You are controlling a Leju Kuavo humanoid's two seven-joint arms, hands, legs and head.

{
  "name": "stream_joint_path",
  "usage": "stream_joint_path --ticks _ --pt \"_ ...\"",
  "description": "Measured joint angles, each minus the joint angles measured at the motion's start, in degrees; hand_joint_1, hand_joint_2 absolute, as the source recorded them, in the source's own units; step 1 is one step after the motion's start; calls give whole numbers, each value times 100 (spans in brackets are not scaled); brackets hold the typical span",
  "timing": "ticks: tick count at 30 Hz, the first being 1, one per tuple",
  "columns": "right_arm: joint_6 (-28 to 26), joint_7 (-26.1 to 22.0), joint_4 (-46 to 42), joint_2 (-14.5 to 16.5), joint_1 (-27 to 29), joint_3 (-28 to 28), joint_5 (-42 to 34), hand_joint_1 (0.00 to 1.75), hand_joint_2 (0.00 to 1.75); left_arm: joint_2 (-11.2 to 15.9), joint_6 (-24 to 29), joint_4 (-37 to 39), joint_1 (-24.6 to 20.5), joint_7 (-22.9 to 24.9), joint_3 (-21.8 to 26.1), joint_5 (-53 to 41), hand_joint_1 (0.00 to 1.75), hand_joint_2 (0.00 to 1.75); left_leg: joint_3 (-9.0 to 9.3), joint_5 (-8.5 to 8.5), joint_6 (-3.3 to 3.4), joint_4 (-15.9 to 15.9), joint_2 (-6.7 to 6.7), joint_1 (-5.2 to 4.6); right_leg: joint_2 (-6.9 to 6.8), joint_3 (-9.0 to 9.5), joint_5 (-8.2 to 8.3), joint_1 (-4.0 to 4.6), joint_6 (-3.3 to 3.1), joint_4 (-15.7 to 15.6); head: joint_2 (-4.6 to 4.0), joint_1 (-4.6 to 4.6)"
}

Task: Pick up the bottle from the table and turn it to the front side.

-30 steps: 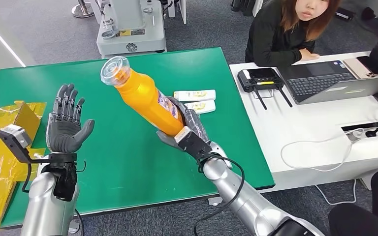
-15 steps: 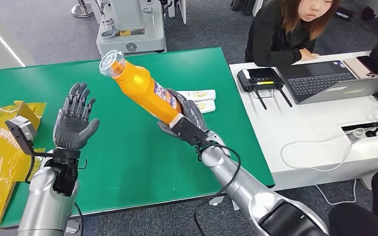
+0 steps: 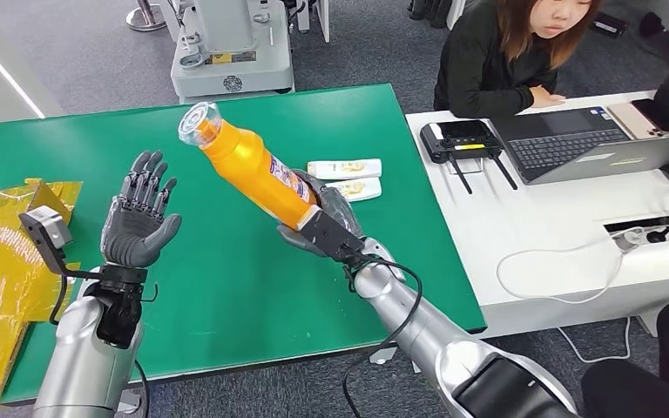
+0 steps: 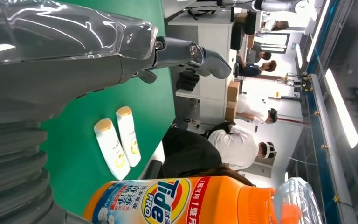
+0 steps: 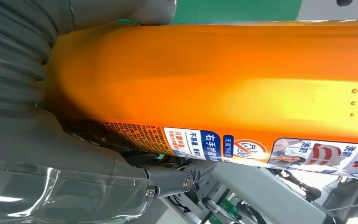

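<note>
An orange detergent bottle [image 3: 257, 170] with a clear cap [image 3: 196, 123] is held up above the green table [image 3: 226, 279], tilted with its cap up and to the left. My right hand [image 3: 327, 222] grips its lower end; in the right wrist view the orange bottle [image 5: 214, 79] lies against the grey thumb [image 5: 74, 154]. My left hand [image 3: 138, 218] is raised to the left of the bottle, palm toward it, fingers spread, holding nothing. In the left wrist view the labelled side of the bottle [image 4: 182, 200] faces that hand's fingers [image 4: 186, 51].
Two small white tubes [image 3: 345, 177] lie on the table behind my right hand. A box wrapped in yellow tape covers the table's left edge. A person [image 3: 514, 52] sits at a white desk [image 3: 566, 226] on the right with a laptop [image 3: 592, 144] and a controller [image 3: 462, 139].
My left hand has moved slightly right, closer to the bottle. My right hand has lowered the bottle slightly, with its tilt almost unchanged.
</note>
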Motion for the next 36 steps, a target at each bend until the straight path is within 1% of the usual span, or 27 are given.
stream_joint_path --ticks 3,10,14,17,20,25,32,36 --pt "91 55 62 105 -25 14 20 175 175 -34 -43 3 -3 0 -2 134 0 175 0 0 0 0 2 0 3 -1 0 0 0 0 0 1" --pt "210 211 249 622 -210 225 141 175 175 -166 -46 20 -96 -34 -92 324 0 175 -2 0 -1 -1 6 2 6 -6 0 1 -1 3 0 -1" --pt "298 264 371 907 -434 383 219 175 175 -186 4 124 -219 -296 -137 304 0 175 -3 1 -1 -1 8 2 8 -10 0 1 -1 5 0 -2" --pt "297 211 441 1023 -535 437 212 175 175 -191 209 143 -276 -474 -176 -39 0 175 -5 1 -1 -1 4 2 5 -9 0 1 -1 5 0 -1" --pt "280 159 475 1086 -590 451 211 175 175 -211 361 143 -330 -507 -233 -378 0 175 -6 1 -1 -1 5 0 5 -8 0 0 0 4 0 0" --pt "293 199 539 1122 -677 468 220 175 175 -257 445 154 -413 -513 -311 -643 0 175 -8 1 0 1 5 -1 5 -8 1 -2 0 1 0 1" --pt "301 255 634 1130 -702 485 267 175 175 -250 497 239 -500 -527 -329 -778 0 175 -8 1 0 1 6 0 6 -10 1 -1 0 1 0 -1" --pt "305 333 710 1103 -679 492 310 175 175 -188 469 345 -533 -545 -329 -835 0 175 -8 0 -1 1 6 1 6 -13 0 0 0 1 0 -2"
